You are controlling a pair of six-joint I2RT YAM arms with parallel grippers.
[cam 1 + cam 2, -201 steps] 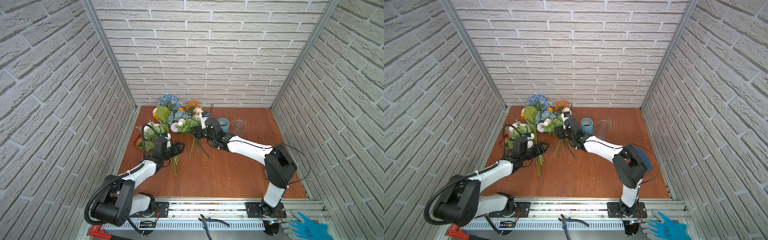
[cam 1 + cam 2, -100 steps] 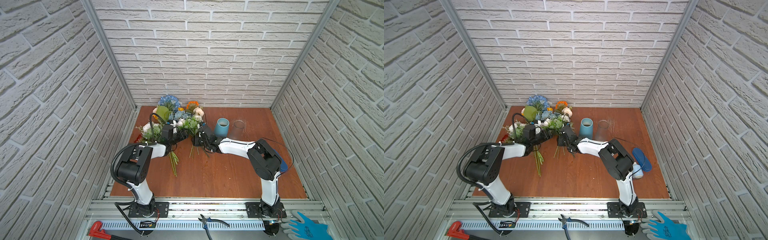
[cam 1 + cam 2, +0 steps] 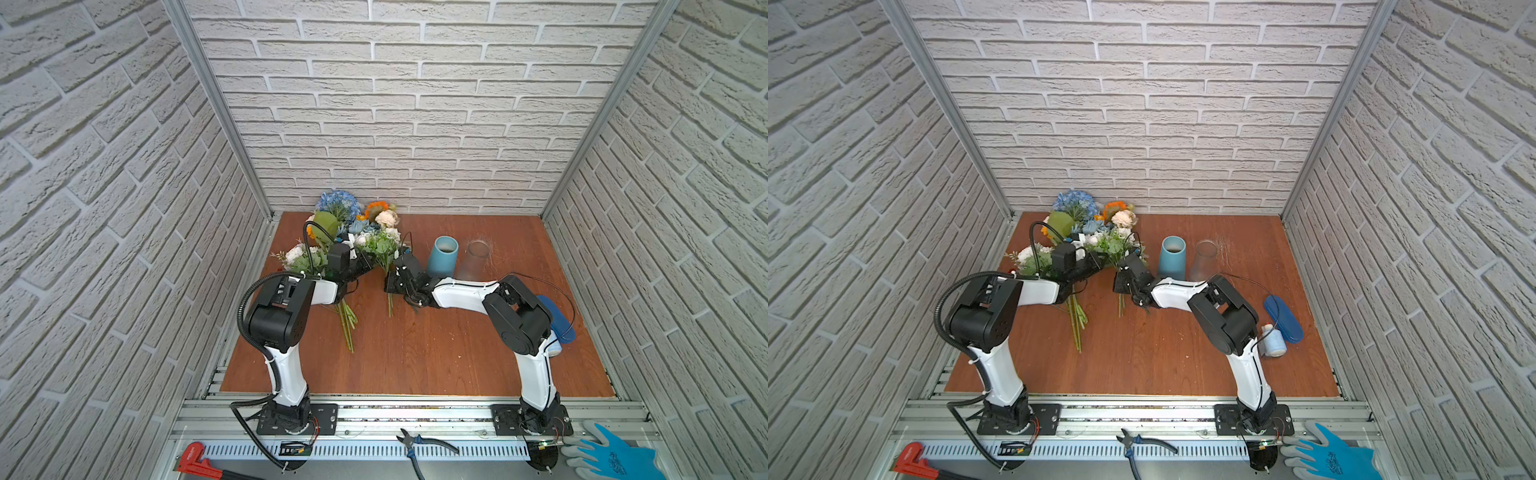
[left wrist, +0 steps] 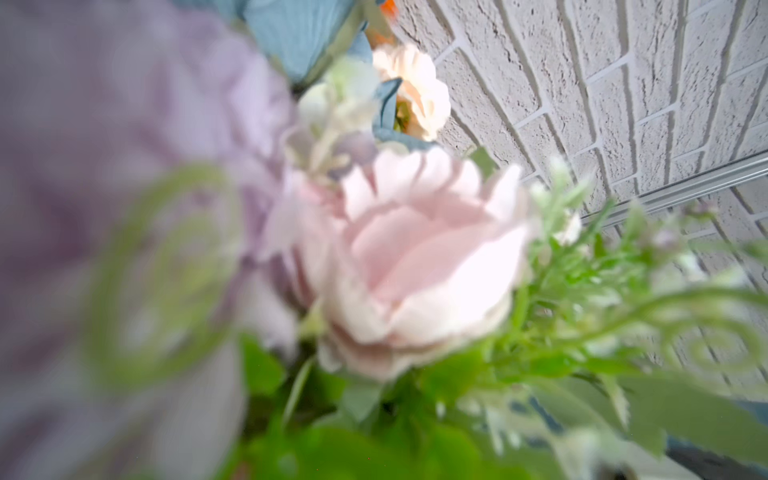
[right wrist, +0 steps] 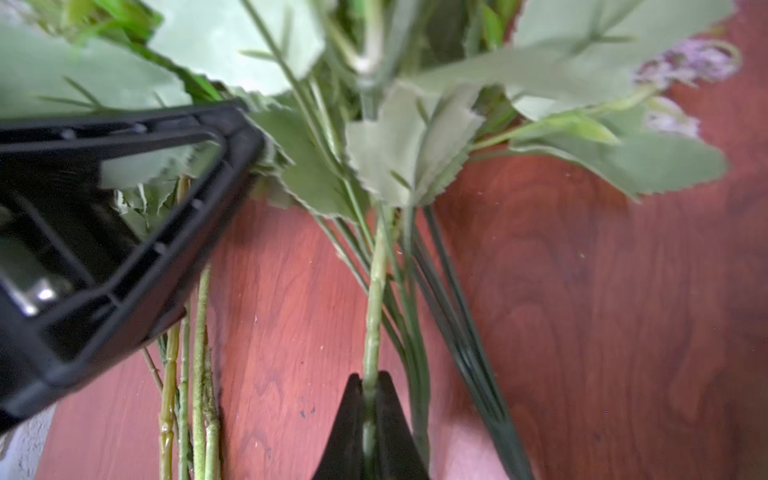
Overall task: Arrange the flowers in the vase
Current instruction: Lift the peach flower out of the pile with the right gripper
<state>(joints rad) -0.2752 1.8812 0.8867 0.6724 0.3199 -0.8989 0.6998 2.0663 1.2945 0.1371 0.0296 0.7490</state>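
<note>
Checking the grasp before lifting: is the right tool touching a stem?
Touching. The right wrist view shows the right tool shut on a pale green stem, pinched between its tips.

Pliers [image 3: 419, 444] lie mid front frame [image 3: 374, 413]. Red wrench [image 3: 195, 457] at its left end, blue glove [image 3: 611, 457] at its right. On the wood table [image 3: 415, 365], right side: flat blue oval [image 3: 1283, 318], pale bottle [image 3: 1274, 341] just beside it. Brick-pattern walls [image 3: 415, 104] on three sides.

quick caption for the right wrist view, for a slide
Right pincer shut on a pale green flower stem over the wooden table, serrated leaves fanning out beyond.
</note>
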